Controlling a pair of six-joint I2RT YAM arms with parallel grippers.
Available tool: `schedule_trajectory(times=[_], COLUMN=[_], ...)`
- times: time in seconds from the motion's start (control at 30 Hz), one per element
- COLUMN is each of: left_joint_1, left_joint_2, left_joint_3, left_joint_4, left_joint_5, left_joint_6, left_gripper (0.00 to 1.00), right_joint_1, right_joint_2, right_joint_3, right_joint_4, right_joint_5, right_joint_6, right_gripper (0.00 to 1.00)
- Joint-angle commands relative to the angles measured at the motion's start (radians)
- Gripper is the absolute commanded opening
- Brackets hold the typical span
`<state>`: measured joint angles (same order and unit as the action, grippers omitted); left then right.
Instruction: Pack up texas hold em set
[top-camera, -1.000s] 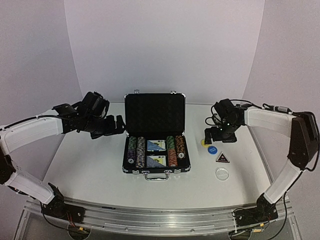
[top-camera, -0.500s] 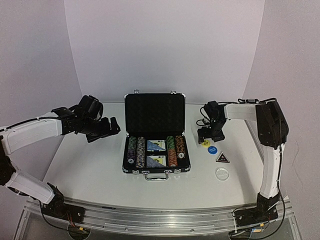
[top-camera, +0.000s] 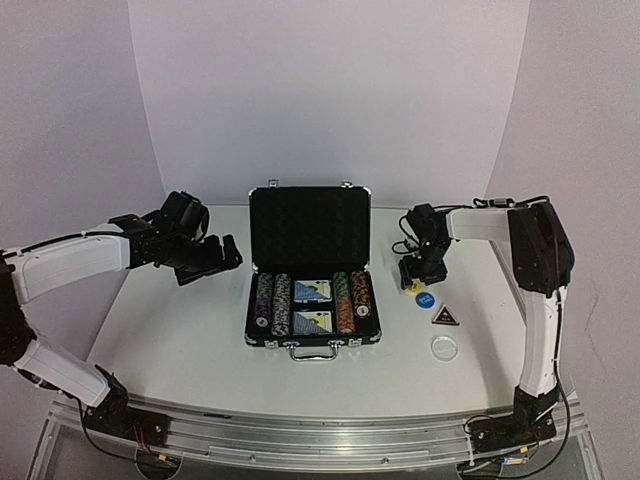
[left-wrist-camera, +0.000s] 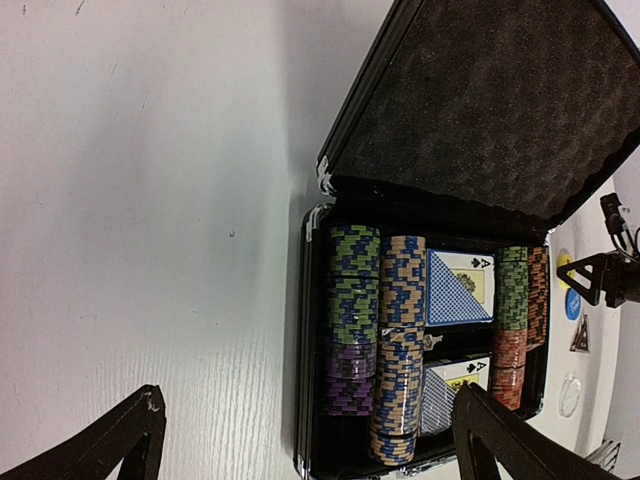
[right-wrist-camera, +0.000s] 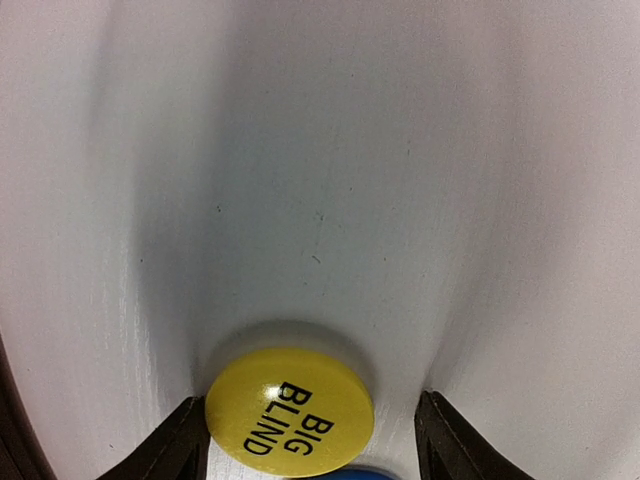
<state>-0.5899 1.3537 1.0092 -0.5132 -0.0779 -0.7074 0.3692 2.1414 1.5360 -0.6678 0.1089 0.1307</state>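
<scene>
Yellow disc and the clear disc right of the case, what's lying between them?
The blue disc and then the dark triangular button lie between the yellow disc and the clear disc. The top view shows it.

Right arm (top-camera: 485, 222): the elbow, a second ago swung far out to the right with the forearm reaching in from that side, now stands folded high above its base, the upper link nearly upright. Right gripper (top-camera: 416, 280): carried inward toward the briefcase (top-camera: 310, 228) and set lower over the yellow disc (right-wrist-camera: 290, 412), jaws drawn narrower than before, one finger just beside the disc's rim. Left gripper (top-camera: 212, 261): drawn back slightly leftward, away from the briefcase lid, and a little lower.
</scene>
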Motion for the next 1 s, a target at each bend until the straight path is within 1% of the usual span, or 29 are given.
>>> schedule_trajectory(times=[0.0,0.2,0.37,0.4,0.47,0.67,0.97], left_joint_1=[0.007,0.011,0.012,0.013,0.013,0.013,0.013], left_joint_2=[0.024,0.03,0.023,0.022,0.018,0.013,0.013], left_joint_3=[0.014,0.013,0.009,0.008,0.007,0.005,0.0], left_joint_4=[0.03,0.032,0.03,0.03,0.032,0.036,0.061], left_joint_5=[0.01,0.016,0.018,0.02,0.021,0.027,0.041], left_joint_6=[0.008,0.008,0.004,0.003,0.002,0.0,-0.001], left_gripper=[1.0,1.0,1.0,1.0,1.0,1.0,1.0], right_joint_1=[0.015,0.038,0.058,0.06,0.064,0.067,0.092], right_joint_2=[0.043,0.059,0.056,0.054,0.047,-0.004,-0.163], right_joint_3=[-0.033,-0.028,-0.033,-0.034,-0.033,-0.03,-0.025], right_joint_4=[-0.024,-0.033,-0.042,-0.042,-0.042,-0.044,-0.079], right_joint_5=[-0.027,-0.007,-0.004,-0.003,0.005,0.057,0.027], right_joint_6=[-0.002,0.001,0.021,0.026,0.033,0.044,0.055], right_gripper=[0.67,0.6,0.48,0.44,0.39,0.37,0.36])
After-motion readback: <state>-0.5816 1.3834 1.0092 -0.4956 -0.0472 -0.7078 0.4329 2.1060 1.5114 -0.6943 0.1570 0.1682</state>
